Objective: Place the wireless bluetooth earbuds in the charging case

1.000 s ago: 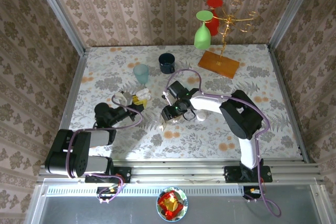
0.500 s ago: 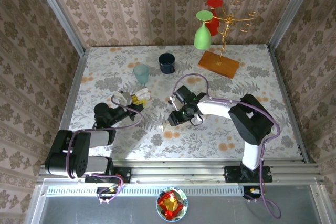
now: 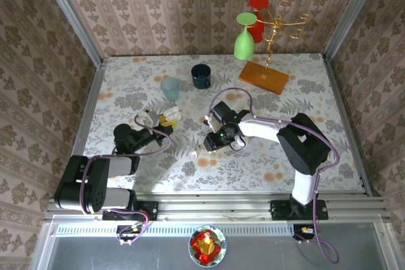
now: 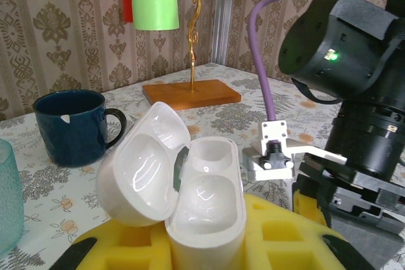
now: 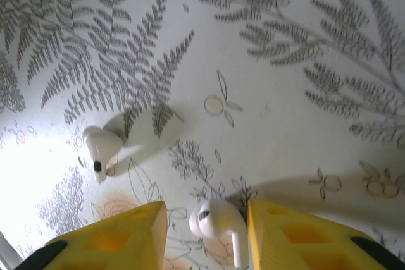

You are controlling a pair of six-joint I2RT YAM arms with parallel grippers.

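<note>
Earbuds first: both tiny glossy white plastic buds lie loose on the fern-printed tablecloth (image 5: pixel 285 93), neither in the case yet. The nearer earbud (image 5: pixel 215 221) sits between the yellow foam pads (image 5: pixel 297 241) of your right pincer (image 5: pixel 205 235). Its stem runs just beside, perhaps touching, the right-hand pad, and a gap shows on its other side. So the right pincer is released, straddling the bud but not clamping it. The second earbud (image 5: pixel 101 147) lies well apart to the left, in the bright patch of light.

Your left pincer (image 4: pixel 202 248) is clenched on the white pebble-shaped charging case (image 4: pixel 205 200). The case's hinged lid (image 4: pixel 142 162) is swung open and both sockets look empty.

You are at the pick-up step for the first bud. Next, I judge, you need to close gently and squarely on its rounded body, since so small and slick a piece could squirt out sideways. Then lift it, carry it left to the case, and line the stem up with a socket before letting go.
</note>
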